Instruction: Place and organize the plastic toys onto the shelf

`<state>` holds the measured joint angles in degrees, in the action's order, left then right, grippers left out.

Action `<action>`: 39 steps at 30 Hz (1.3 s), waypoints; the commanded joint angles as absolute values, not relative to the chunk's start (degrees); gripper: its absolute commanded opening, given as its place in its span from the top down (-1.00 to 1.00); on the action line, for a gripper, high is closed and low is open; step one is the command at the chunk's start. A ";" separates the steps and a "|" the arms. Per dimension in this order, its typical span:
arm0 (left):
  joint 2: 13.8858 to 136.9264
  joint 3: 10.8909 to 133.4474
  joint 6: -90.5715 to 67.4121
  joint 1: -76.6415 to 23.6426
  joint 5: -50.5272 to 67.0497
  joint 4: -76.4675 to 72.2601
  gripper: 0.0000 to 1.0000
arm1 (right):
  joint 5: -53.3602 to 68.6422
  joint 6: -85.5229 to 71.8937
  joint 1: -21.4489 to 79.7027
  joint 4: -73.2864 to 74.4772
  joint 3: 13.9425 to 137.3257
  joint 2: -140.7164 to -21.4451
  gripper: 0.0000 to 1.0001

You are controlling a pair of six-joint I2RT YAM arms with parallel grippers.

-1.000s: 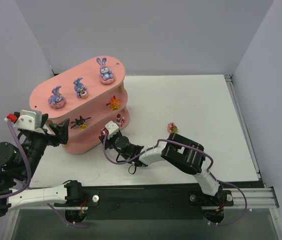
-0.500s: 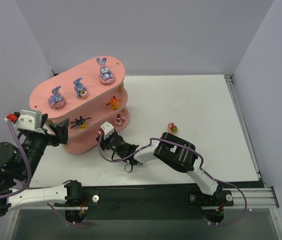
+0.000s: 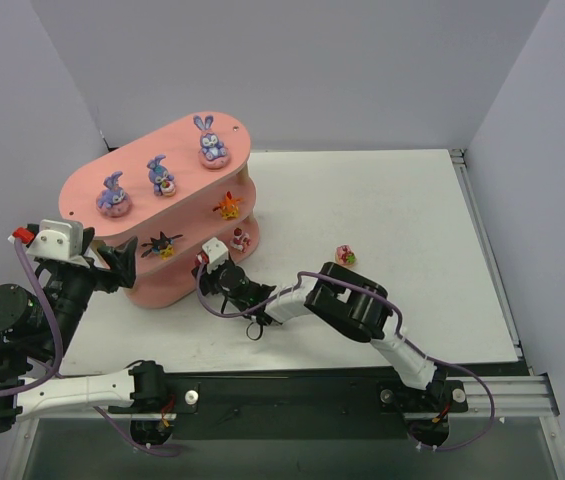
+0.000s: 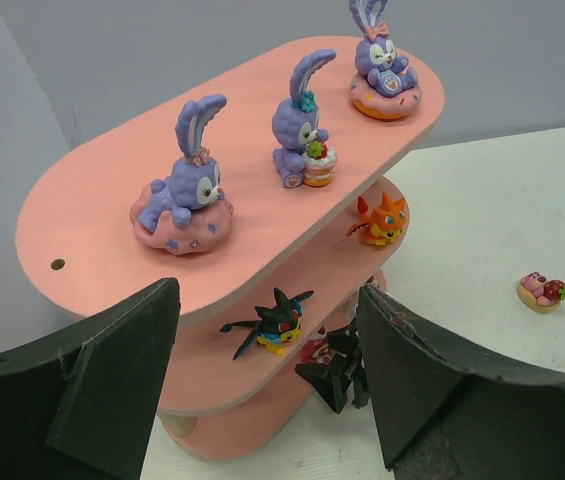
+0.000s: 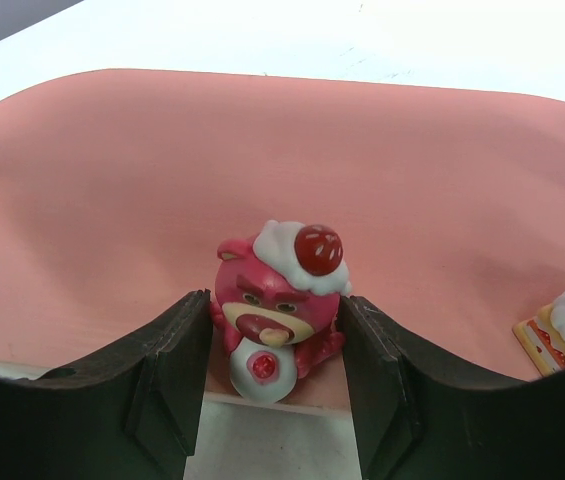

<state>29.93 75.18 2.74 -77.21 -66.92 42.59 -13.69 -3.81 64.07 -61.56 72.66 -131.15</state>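
my right gripper point(image 5: 272, 345) pinches the pink bear point(image 5: 277, 295) to seat it on the shelf's point(image 5: 112, 180) lowest board; left gripper point(image 4: 267, 300) gapes wide

We're looking at a robotics lab test cell here: a white table point(image 3: 392, 210) boxed in by plain grey panel walls point(image 3: 312, 70), two cabled robot arms point(image 3: 352, 305) bolted to a metal rail point(image 3: 507, 392) at its edge.
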 commanded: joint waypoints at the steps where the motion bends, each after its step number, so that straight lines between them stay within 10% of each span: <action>1: 29.18 75.32 3.43 -77.61 -67.59 40.61 -0.62 | -14.06 -4.92 63.63 -63.54 74.00 -131.40 0.31; 11: 29.09 75.23 3.43 -77.78 -67.94 40.52 -0.63 | -13.97 -4.31 63.72 -62.75 74.00 -131.66 -0.41; 39: 29.27 76.38 1.50 -78.13 -67.50 42.88 -0.62 | -23.54 -7.10 69.08 -68.24 49.24 -111.37 -0.62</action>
